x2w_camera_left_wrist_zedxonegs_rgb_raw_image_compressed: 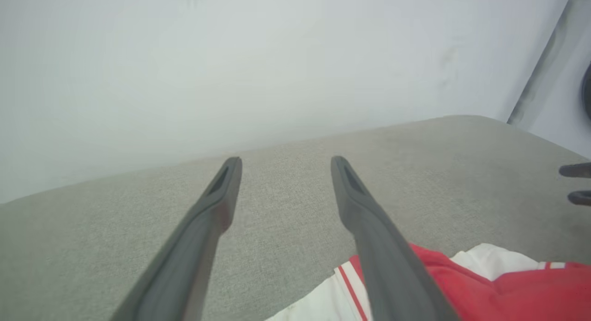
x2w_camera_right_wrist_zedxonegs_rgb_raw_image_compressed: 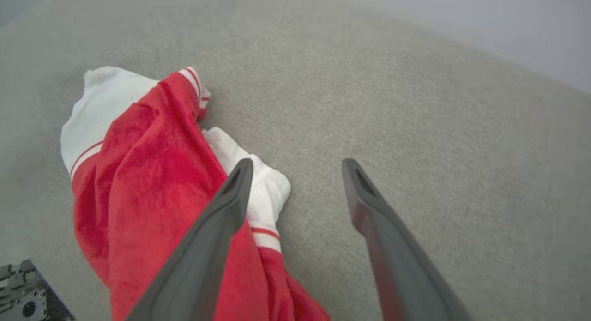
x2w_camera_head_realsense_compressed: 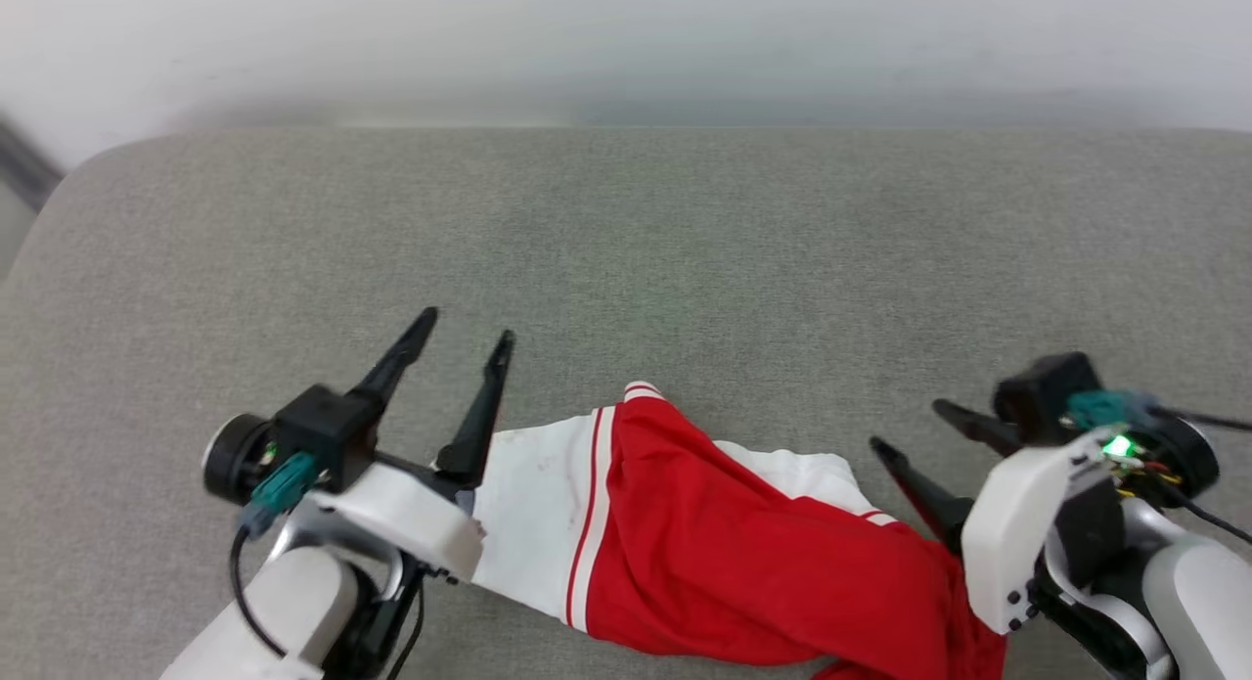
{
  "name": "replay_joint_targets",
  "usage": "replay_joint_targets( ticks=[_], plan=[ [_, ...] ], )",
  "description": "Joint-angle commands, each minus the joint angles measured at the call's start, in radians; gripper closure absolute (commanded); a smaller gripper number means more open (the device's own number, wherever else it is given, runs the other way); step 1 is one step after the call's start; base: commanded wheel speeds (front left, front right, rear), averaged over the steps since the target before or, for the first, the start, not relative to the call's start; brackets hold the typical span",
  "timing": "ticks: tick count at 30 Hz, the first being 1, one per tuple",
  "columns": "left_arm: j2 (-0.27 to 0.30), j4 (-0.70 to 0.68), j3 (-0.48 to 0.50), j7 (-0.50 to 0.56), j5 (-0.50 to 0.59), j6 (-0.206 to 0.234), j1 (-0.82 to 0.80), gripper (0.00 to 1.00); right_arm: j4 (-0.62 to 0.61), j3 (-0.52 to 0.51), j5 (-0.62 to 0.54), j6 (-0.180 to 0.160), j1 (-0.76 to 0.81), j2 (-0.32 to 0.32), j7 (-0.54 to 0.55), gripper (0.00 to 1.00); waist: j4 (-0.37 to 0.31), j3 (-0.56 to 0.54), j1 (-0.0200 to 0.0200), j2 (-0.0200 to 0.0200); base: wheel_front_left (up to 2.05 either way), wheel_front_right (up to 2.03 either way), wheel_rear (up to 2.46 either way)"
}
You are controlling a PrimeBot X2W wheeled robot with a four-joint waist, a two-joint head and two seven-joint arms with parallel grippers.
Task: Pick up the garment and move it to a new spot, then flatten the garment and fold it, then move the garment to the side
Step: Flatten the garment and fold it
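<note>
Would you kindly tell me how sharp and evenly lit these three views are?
Head view: even light, no hard shadows; the dark right gripper is blurred. Left wrist view: the pale wall is hazy, and the far edge of the grey fabric surface bows from lens distortion. Right wrist view: the red and white jersey shirt is sharp.

White forearms (x2w_camera_head_realsense_compressed: 391, 514), teal plugs (x2w_camera_head_realsense_compressed: 284, 484), black fingers (x2w_camera_head_realsense_compressed: 477, 416).

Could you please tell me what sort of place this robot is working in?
Probably a plain indoor test space: a broad grey woven-fabric surface with a rounded corner, like a cushion or covered table, against a bare white wall, and a crumpled red-and-white jersey T-shirt lying on it.
</note>
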Motion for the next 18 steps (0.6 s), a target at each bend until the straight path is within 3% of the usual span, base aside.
replay_joint_targets(
  ticks=[1, 6, 12, 18],
  plan=[
    [-0.002, -0.016, 0.011, -0.009, 0.007, 0.014, 0.024, 0.0, -0.004, 0.017, 0.015, 0.0, -0.02, -0.012, 0.021, 0.0, 0.013, 0.005, 0.0, -0.0001, 0.0, 0.0, 0.0],
    [-0.008, -0.149, 0.124, -0.024, 0.083, 0.087, 0.137, 0.0, 0.023, 0.175, 0.124, 0.0, -0.161, -0.112, 0.227, 0.0, 0.06, 0.019, 0.0, -0.0001, 0.0, 0.0, 0.0],
    [-0.069, -0.187, 0.179, -0.023, 0.15, 0.045, 0.217, 0.0, 0.135, 0.322, 0.193, 0.0, -0.304, -0.164, 0.378, 0.0, 0.125, 0.034, 0.0, -0.0001, 0.0, 0.0, 0.0],
    [-0.137, -0.17, 0.209, -0.023, 0.193, -0.01, 0.235, 0.0, 0.253, 0.446, 0.19, 0.0, -0.38, -0.197, 0.396, 0.0, 0.18, 0.05, 0.0, -0.0001, 0.0, 0.0, 0.0]
  ],
)
